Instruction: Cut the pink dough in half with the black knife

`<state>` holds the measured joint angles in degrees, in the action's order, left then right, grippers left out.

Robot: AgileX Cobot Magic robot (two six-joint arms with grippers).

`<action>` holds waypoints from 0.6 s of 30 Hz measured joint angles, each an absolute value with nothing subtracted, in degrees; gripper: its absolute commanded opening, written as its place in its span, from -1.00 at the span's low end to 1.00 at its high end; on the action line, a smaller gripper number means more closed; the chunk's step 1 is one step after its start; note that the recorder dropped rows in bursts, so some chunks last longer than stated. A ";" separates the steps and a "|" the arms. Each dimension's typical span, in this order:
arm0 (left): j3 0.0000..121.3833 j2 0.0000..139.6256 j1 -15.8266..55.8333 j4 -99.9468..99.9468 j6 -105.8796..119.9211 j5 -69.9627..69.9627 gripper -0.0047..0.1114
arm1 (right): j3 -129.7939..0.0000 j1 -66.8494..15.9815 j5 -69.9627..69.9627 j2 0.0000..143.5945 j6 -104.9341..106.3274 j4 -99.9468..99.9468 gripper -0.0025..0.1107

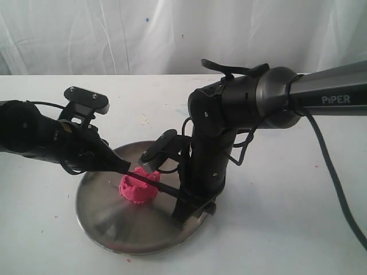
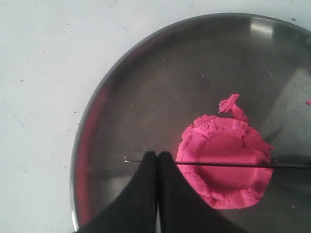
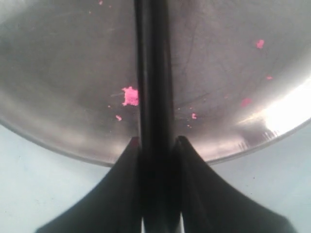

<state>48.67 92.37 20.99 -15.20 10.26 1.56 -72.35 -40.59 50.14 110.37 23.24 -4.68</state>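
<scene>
Bright pink, soft matte dough lump sits left of centre on the round brushed-steel plate, low in the exterior frame. Top is dented into a shallow bowl with a ragged rim; a small torn flap stands off one edge. Looks light, soft and tacky, likely to smear and cling to a blade rather than split cleanly, and to slide on smooth steel if pushed sideways.

Slim all-black knife lies across the dough's middle, thin edge showing as a dark line over the dent in the left wrist view.

Right gripper: fingers clamped on the knife's handle, near the plate's lower right edge. Best hold, as the handle is stiff and thick.

Left gripper: fingers pressed together at the blade's tip end, just beside the dough; whether they actually pinch the tip, I cannot tell.

Plate also holds scattered tiny pink crumbs. Nothing else on it.
</scene>
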 measured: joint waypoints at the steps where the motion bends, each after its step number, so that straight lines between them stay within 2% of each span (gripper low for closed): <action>1: 48.67 92.37 20.99 -15.20 10.26 1.68 -0.92 | -72.35 -40.59 50.04 110.37 23.11 -4.68 -0.96; 18: 48.67 93.53 20.99 -14.60 10.48 2.14 -0.92 | -72.35 -40.59 50.15 110.37 22.98 -4.59 -0.96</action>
<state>48.67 93.53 20.99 -14.60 10.48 2.14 -72.35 -40.59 50.15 110.37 22.98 -4.59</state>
